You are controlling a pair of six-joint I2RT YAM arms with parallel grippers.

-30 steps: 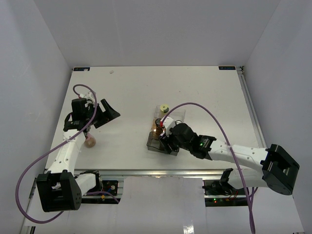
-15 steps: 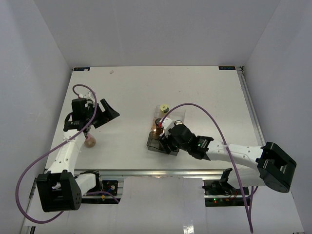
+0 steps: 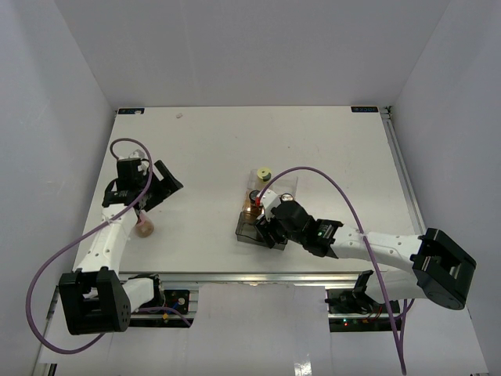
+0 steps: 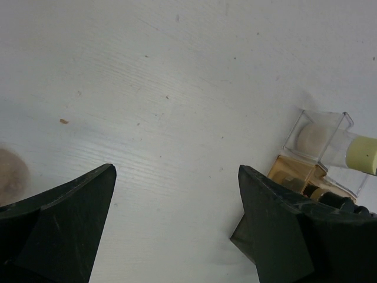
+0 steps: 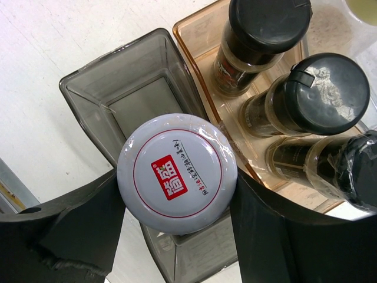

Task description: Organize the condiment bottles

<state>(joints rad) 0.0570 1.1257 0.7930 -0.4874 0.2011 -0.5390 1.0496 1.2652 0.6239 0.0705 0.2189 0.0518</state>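
Looking down from the top view, the left gripper [image 3: 162, 188] is seen spread wide and empty above the table [image 3: 329, 141], at 9 o'clock of the workspace. A pink-capped jar [image 3: 145, 228] is found resting on the table at 7 o'clock of that gripper, apart from it. The right gripper [image 3: 266, 222] is positioned over the smoky bin [image 3: 249, 229] near the centre; its grasp is masked by its own body in this view. A yellow-green-capped jar [image 3: 264, 174] is located at 12 o'clock of the bins.

From the left wrist view, both fingers [image 4: 65, 224] are recorded well apart, with only bare table between them. The yellow-green cap is noted at 3 o'clock, beside a clear bin [image 4: 318, 135].

From the right wrist view, a white-capped jar [image 5: 177, 174], red-labelled, is seen clamped upright between the two fingers, over the smoky bin. Whether its base is inside cannot be told. Three black-capped jars [image 5: 324, 91] are stood in an amber bin [image 5: 191, 50] at 1 to 3 o'clock, just beside the smoky bin.
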